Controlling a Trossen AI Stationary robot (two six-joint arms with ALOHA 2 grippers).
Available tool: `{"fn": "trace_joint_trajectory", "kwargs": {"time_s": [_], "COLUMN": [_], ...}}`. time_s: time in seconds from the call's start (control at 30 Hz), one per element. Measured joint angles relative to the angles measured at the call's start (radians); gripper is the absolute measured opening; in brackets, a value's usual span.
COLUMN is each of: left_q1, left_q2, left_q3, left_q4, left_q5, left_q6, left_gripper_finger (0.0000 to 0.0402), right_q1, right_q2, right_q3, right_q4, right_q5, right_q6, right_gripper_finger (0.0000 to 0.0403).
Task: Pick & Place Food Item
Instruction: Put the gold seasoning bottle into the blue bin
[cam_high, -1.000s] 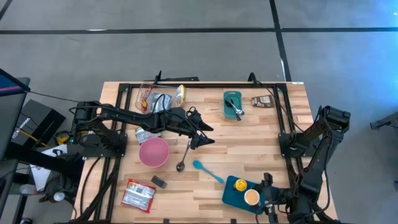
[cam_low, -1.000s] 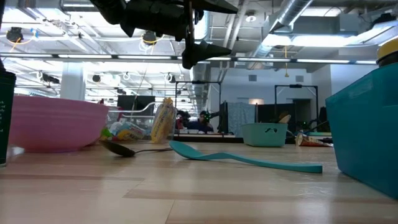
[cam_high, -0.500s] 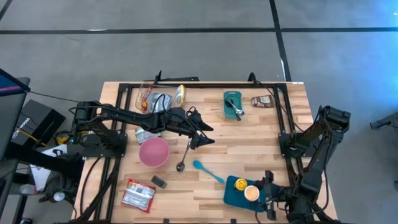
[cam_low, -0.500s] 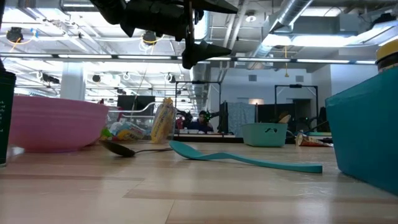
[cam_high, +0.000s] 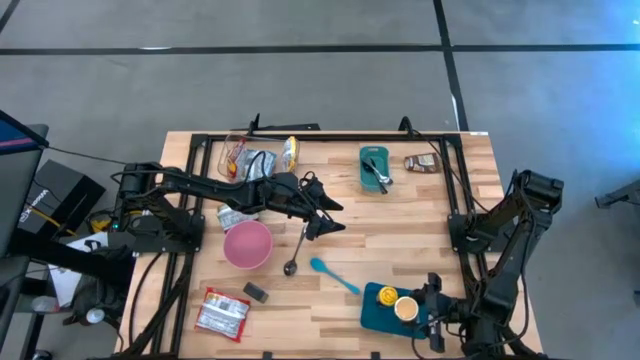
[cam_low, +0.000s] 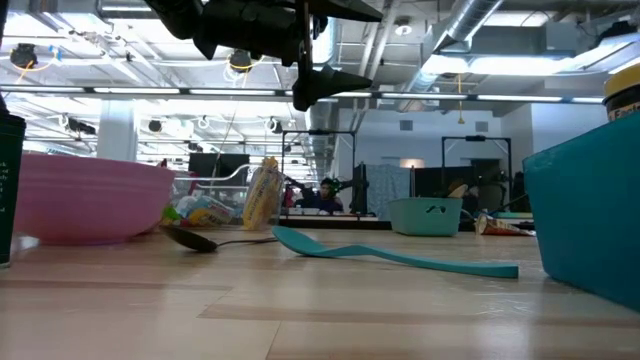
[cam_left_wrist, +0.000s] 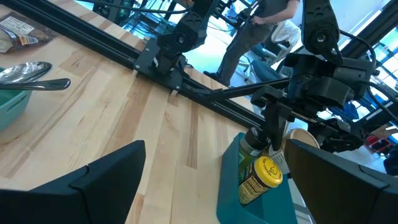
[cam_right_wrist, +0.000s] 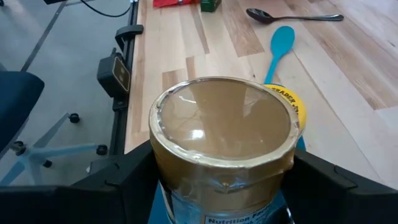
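Near the front edge of the desk (cam_high: 400, 240), toward its right corner, the right claw (cam_high: 425, 310) is gripping a jar (cam_high: 405, 310) by its sides, holding it over a teal bin (cam_high: 378, 312) where a yellow-capped bottle (cam_high: 386, 296) is standing; whether the jar is touching the bin is hard to tell. The left claw (cam_high: 328, 214) is hanging spread and empty above the desk's middle, over a metal spoon (cam_high: 297, 248).

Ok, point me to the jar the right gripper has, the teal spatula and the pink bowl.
jar (cam_right_wrist: 222, 127), right wrist view, middle of its foil-sealed top.
teal spatula (cam_high: 333, 277), high view, on its handle.
pink bowl (cam_high: 247, 244), high view, inside of the bowl.
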Motion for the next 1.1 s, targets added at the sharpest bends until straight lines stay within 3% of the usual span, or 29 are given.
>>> {"fn": "trace_joint_trajectory", "kwargs": {"time_s": [0.67,1.1], "left_q1": [0.000,0.000], "left_q2": [0.000,0.000], "left_q3": [0.000,0.000], "left_q4": [0.000,0.000], "left_q5": [0.000,0.000], "left_q6": [0.000,0.000], "left_gripper_finger": [0.0379,0.0379], "right_q1": [-0.017,-0.035], "right_q2": [0.000,0.000], "right_q3": [0.000,0.000], "right_q4": [-0.167,-0.176], "right_q5": [-0.004,-0.008], "right_q6": [0.106,0.141], "right_gripper_finger": [0.0272,0.0272]}}
